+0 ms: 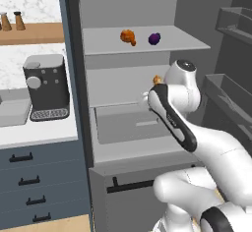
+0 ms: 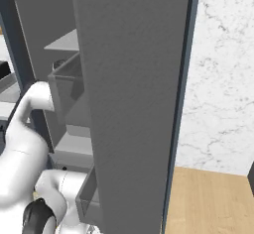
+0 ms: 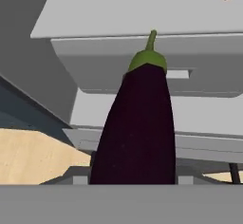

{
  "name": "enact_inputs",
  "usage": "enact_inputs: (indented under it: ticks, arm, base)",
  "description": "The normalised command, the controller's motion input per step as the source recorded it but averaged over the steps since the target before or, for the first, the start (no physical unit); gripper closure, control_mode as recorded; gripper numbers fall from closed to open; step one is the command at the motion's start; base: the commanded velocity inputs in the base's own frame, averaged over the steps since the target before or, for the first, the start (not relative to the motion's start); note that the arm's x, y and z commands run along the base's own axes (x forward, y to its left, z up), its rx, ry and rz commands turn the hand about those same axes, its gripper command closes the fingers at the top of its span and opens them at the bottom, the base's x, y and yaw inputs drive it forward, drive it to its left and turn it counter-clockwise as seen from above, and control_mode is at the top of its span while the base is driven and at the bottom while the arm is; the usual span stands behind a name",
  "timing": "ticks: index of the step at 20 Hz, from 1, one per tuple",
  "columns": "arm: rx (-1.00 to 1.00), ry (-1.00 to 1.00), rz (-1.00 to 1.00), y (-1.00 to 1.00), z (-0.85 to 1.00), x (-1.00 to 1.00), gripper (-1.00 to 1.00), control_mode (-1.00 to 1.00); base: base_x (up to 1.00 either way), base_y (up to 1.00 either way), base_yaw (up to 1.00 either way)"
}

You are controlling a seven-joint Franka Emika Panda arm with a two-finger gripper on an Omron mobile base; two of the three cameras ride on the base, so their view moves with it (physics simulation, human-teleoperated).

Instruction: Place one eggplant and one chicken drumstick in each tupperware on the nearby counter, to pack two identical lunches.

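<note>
Dark eggplant (image 3: 140, 123) pinched in the jaws, clear of the fridge shelf (image 3: 142, 9) edge.

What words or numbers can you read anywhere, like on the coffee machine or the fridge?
None: there is no writing to read in these pictures.
The coffee machine has plain round buttons, no letters.
The fridge shelf, the dark eggplant and the drumstick carry no labels.

An open grey fridge (image 1: 133, 98) stands with food on its shelves and a drawer (image 1: 130, 123) low inside. To its left, a dark coffee machine (image 1: 47, 86) sits below a wooden wall shelf (image 1: 34, 33) holding two small bottles (image 1: 12, 21).
</note>
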Motion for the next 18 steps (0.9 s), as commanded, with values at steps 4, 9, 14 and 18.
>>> enact_inputs:
  ticks: [4, 9, 14, 18]
  arm:
    - [0.00, 0.00, 0.10, -0.06, 0.28, -1.00, 1.00, -1.00]
    - [0.00, 0.00, 0.18, 0.00, 0.20, -1.00, 1.00, -1.00]
    - [0.00, 0.00, 0.03, 0.00, 0.04, -0.20, 1.00, 1.00]
    - [0.00, 0.00, 0.00, 0.00, 0.00, 0.00, 1.00, 1.00]
  base:
    - [0.00, 0.00, 0.00]
    - [0.00, 0.00, 0.00]
    - [-0.80, 0.15, 0.05]
    - [-0.56, 0.94, 0.08]
